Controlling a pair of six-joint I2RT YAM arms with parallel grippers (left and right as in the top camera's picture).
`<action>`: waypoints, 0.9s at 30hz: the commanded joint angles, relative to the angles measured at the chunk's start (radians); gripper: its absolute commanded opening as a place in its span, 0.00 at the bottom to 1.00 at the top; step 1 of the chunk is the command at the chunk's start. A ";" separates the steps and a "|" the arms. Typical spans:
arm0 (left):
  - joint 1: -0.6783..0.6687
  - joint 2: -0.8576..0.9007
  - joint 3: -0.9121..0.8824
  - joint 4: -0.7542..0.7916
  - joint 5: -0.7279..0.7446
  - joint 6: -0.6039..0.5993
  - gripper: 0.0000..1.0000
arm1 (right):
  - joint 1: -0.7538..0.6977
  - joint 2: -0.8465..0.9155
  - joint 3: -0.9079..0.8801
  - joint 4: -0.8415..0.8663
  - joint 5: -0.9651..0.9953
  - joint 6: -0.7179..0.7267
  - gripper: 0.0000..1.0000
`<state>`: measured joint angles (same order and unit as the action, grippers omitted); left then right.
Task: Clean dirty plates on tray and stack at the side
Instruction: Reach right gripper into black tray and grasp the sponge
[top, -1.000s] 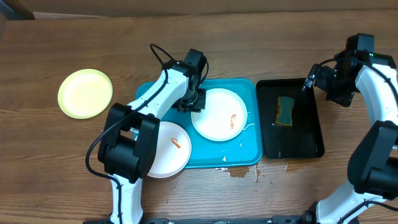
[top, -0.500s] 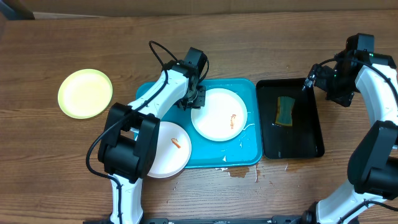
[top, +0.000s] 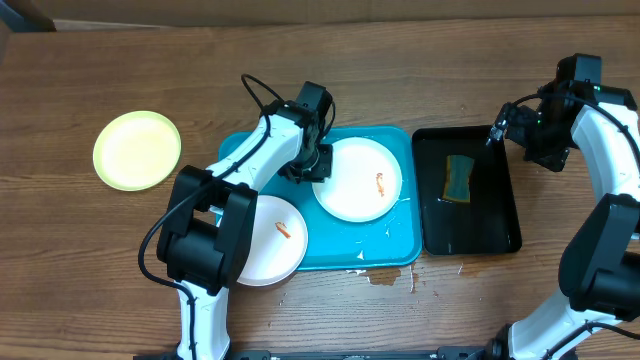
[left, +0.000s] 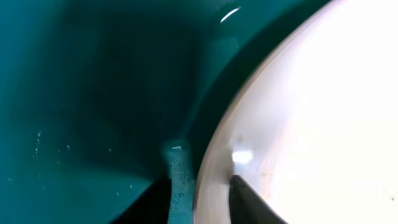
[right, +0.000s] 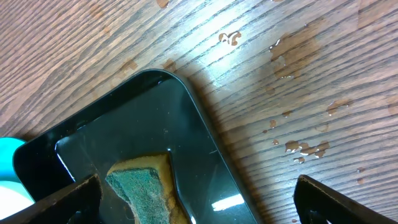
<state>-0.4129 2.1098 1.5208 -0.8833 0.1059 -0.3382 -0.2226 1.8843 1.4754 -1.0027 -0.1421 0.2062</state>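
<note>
A white plate (top: 358, 180) with an orange smear lies on the turquoise tray (top: 400, 238). My left gripper (top: 312, 165) is partly open at this plate's left rim; in the left wrist view its jaws (left: 199, 190) straddle the rim of the plate (left: 311, 112) above the tray floor (left: 93, 93). A second white plate (top: 268, 245) with an orange smear overlaps the tray's front left corner, partly under my left arm. The lime-green-rimmed plate (top: 137, 150) lies on the table at the far left. My right gripper (top: 520, 128) is open and empty over the black tray's far right corner.
A black tray (top: 500, 215) with a green-and-yellow sponge (top: 458, 177) stands right of the turquoise tray; both show in the right wrist view, tray (right: 124, 124) and sponge (right: 140, 186). Water drops lie on the wood (right: 298, 148) and in front of the turquoise tray (top: 385, 277).
The white plate at my left gripper has shifted a little to the right and back on the tray, and its smear has moved with it. The right arm has not moved.
</note>
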 joint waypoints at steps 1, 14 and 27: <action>-0.006 0.004 -0.014 0.007 0.002 0.027 0.36 | -0.002 -0.008 0.012 0.005 0.000 0.000 1.00; -0.006 0.004 -0.014 0.066 -0.001 0.027 0.06 | -0.002 -0.008 0.012 -0.044 -0.153 -0.001 1.00; -0.006 0.004 -0.014 0.069 -0.002 0.027 0.07 | 0.196 -0.008 -0.029 -0.251 0.017 0.011 0.59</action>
<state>-0.4129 2.1098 1.5158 -0.8143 0.1131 -0.3157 -0.0689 1.8843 1.4708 -1.2598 -0.2157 0.1917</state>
